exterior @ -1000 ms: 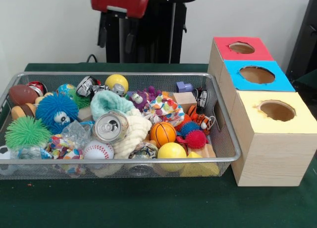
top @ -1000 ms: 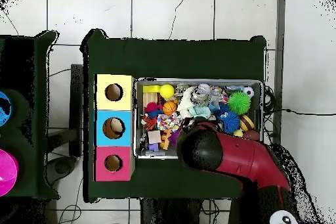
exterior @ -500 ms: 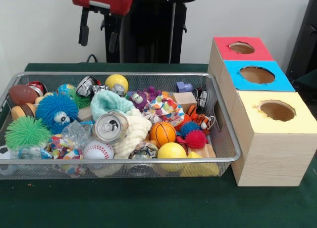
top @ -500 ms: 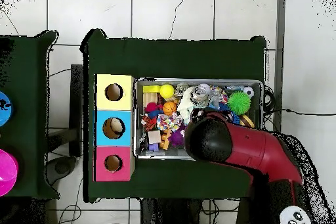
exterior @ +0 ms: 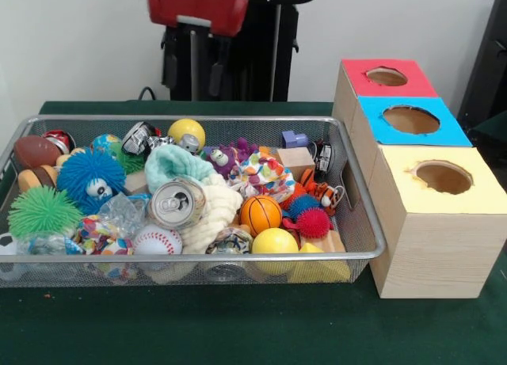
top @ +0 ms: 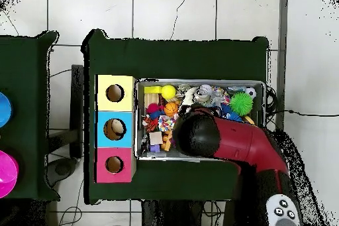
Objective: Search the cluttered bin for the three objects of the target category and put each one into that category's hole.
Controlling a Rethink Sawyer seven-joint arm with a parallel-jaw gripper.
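Gripper [exterior: 193,70] jaws apart, empty, high above the wire-mesh bin [exterior: 360,214]; spotted cloth [exterior: 261,175] below, right of jaws

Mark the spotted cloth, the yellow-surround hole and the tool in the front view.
spotted cloth [exterior: 261,175], front view, on its patterned top fold.
yellow-surround hole [exterior: 444,177], front view, inside the round opening.
tool [exterior: 193,66], front view, midway between its two dark fingers.

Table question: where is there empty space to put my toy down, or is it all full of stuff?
The green table is bare along the front, below the bin and the wooden boxes. A thin bare strip also lies behind the bin. Inside the bin it is crowded: balls, a can and cloths fill it edge to edge.
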